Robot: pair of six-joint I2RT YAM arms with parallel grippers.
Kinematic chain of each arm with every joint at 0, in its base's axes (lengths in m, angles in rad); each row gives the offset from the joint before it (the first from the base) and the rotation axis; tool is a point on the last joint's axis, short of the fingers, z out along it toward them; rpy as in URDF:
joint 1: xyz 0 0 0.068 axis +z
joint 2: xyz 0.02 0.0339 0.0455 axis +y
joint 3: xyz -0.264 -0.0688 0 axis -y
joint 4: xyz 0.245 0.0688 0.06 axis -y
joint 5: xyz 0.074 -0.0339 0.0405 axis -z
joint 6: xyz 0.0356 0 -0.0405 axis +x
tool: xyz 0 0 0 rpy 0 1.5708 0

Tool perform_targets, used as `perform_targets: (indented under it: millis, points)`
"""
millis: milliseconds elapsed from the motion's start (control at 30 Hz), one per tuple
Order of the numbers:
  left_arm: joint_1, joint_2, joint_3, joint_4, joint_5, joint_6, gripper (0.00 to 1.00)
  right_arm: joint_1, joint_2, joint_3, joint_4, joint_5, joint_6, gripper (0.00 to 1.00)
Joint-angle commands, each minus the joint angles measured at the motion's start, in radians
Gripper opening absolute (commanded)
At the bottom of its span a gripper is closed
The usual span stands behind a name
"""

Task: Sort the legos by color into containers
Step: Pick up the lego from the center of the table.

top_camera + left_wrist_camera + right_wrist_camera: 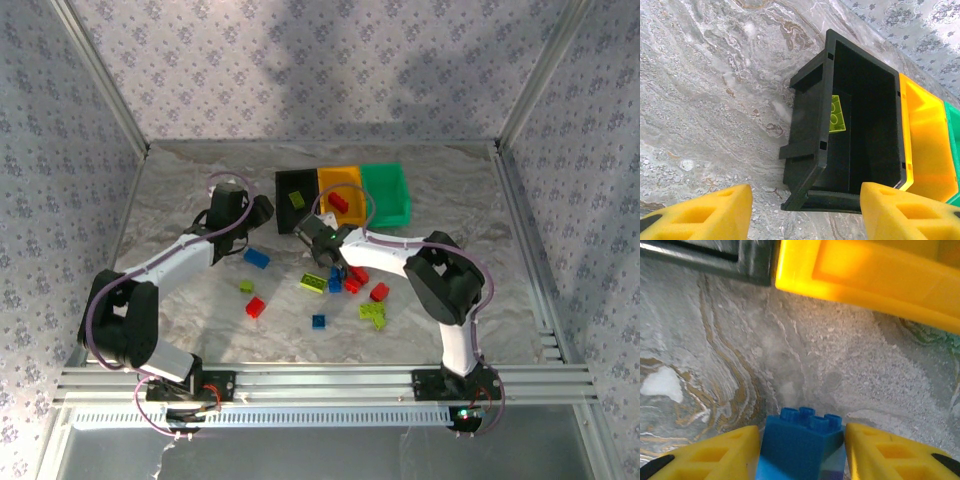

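Right wrist view: a blue lego (801, 450) is between the right gripper's opening fingers, just off the black bin's (705, 260) front corner, where the orange-yellow bin (865, 275) adjoins it. The left gripper (805, 212) is held spread and empty just left of the black bin, inside which a lime lego (836, 114) lies. Other legos (340, 290) are scattered on the table (170, 190) in front of the black bin. The green bin (385, 192) is set two places along from it.

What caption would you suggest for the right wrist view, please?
Right gripper opens around a blue lego over the marbled table, the orange-yellow bin just ahead.
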Motion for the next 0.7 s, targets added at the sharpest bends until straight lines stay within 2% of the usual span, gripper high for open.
perform_targets:
  millis: [0, 233, 367, 500, 667]
  points:
    - [0.004, -0.002, 0.008, 0.033, 0.015, -0.004, 0.59, 0.003, 0.022, 0.001, -0.058, 0.024, 0.027, 0.51]
    - [0.004, 0.008, 0.01, 0.04, 0.022, -0.008, 0.59, -0.001, 0.027, -0.012, -0.04, -0.004, 0.036, 0.52]
    - [0.001, 0.013, 0.029, 0.017, 0.029, 0.0, 0.59, -0.002, 0.034, -0.006, -0.036, -0.019, 0.036, 0.46]
    - [0.004, 0.014, 0.016, 0.035, 0.026, -0.008, 0.59, 0.001, 0.018, -0.022, -0.027, 0.0, 0.035, 0.35]
    - [0.002, 0.007, 0.014, 0.036, 0.022, -0.006, 0.59, 0.002, -0.028, -0.039, -0.019, 0.032, 0.024, 0.33]
